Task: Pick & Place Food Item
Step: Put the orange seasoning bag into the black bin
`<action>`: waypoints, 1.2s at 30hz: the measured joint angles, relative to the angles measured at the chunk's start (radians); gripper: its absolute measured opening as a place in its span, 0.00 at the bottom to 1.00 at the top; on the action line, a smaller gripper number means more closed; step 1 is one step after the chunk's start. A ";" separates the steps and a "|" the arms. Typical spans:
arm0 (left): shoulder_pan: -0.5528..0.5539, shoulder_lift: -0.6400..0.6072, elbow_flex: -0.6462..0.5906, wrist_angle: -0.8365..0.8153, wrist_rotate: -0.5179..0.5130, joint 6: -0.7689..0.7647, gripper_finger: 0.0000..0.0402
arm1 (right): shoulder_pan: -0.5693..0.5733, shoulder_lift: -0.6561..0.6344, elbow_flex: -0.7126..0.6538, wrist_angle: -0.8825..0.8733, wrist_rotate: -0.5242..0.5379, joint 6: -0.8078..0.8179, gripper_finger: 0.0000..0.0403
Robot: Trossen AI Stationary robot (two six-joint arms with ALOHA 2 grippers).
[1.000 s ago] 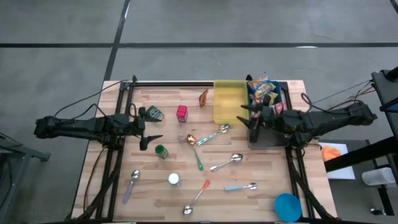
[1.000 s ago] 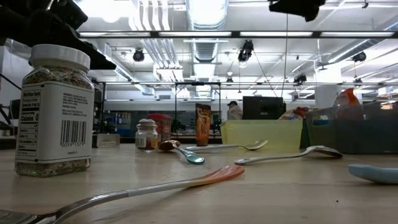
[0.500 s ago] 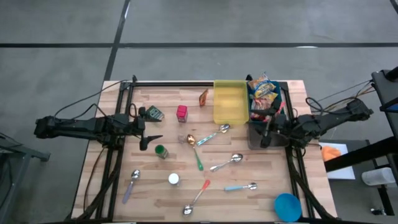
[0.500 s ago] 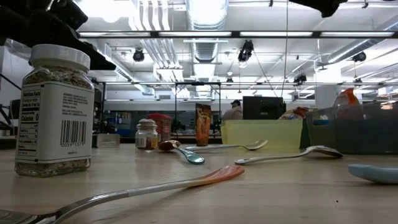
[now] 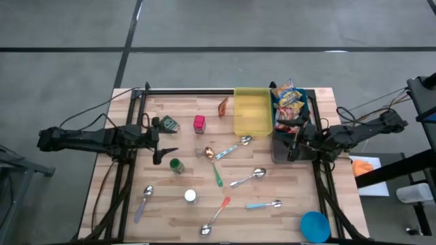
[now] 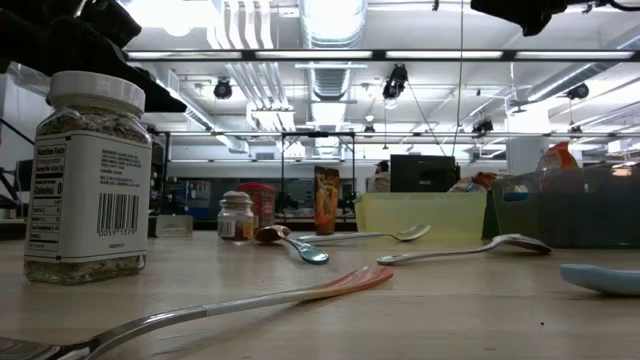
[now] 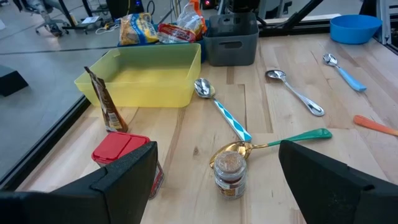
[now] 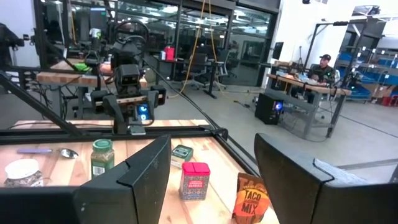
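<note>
Food items stand on the wooden table: a taco mix packet (image 5: 223, 107), a red spice box (image 5: 199, 123), a green tin (image 5: 169, 124), a green-lidded jar (image 5: 176, 165) and a white-lidded jar (image 5: 190, 196). Snack bags (image 5: 287, 95) lie in a dark bin at the far right, beside a yellow bin (image 5: 251, 112). My right gripper (image 5: 293, 143) hovers open over the grey bin (image 5: 281, 156) at the right edge; nothing shows between its fingers in its wrist view (image 8: 211, 168). My left gripper (image 5: 163, 145) waits open at the left, above the table, with nothing between its fingers (image 7: 217, 165).
Several spoons (image 5: 248, 178) lie scattered across the middle and near part of the table. A blue bowl (image 5: 314, 225) sits at the near right corner. A black frame rail (image 5: 191, 91) runs along the far edge.
My right gripper has drawn back toward the table's right edge, from over the seam between the yellow bin and the dark bins to above the grey bin. Its fingers stayed the same width apart.
</note>
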 joint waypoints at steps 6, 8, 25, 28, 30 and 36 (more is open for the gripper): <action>0.000 0.000 0.000 0.000 0.000 0.000 0.85 | 0.000 0.014 0.006 0.001 0.000 -0.018 0.57; 0.000 0.000 0.000 0.000 0.000 0.000 0.85 | 0.000 0.015 0.006 0.000 0.001 0.015 0.57; 0.000 0.000 0.000 -0.003 0.000 0.000 0.85 | -0.244 0.298 0.188 -0.045 0.023 0.055 0.57; 0.000 0.000 0.000 -0.003 0.000 0.000 0.85 | -0.336 0.379 0.243 -0.047 -0.123 0.035 0.57; 0.000 0.000 0.000 -0.003 0.000 0.000 0.85 | -0.390 0.435 0.291 -0.045 -0.210 0.019 0.57; 0.000 0.000 0.000 -0.006 0.000 0.000 0.85 | -0.511 0.607 0.428 -0.085 -0.341 0.022 0.57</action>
